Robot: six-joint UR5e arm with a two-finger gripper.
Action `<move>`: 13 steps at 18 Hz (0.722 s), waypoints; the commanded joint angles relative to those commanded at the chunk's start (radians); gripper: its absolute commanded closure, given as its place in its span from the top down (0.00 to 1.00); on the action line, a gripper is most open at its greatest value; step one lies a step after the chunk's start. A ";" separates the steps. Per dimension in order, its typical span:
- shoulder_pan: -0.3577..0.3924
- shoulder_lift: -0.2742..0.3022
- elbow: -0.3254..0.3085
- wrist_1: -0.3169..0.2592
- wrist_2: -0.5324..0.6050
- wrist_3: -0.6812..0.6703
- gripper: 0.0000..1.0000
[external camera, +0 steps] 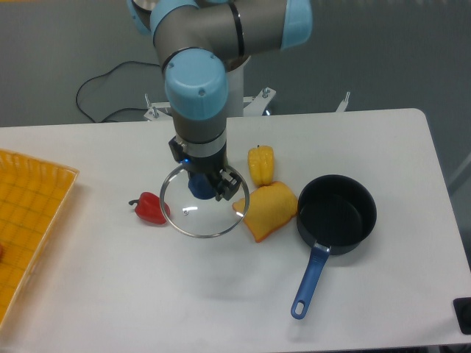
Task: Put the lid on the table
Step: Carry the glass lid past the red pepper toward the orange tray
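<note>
End effector (204, 183) clamped on lid (204, 210) knob, lid held above bench (110, 294); pepper (150, 208) just left, pan (335, 214) right.

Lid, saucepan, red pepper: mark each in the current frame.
lid (193, 217): fixed camera, on the clear glass below the knob.
saucepan (336, 213): fixed camera, on the dark inside bottom.
red pepper (149, 209): fixed camera, on the red body left of the lid.

A red pepper (149, 209) lay mid-table. Right of it sat a yellow pepper (260, 164), a yellow cloth (267, 211) and a blue-handled saucepan (336, 212). A yellow gridded tray (29, 220) occupied the left edge.
</note>
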 joint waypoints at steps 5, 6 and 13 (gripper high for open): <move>-0.037 -0.043 -0.003 0.088 0.003 -0.083 0.53; -0.045 -0.046 -0.005 0.088 0.003 -0.085 0.53; -0.071 -0.074 -0.008 0.135 0.028 -0.158 0.53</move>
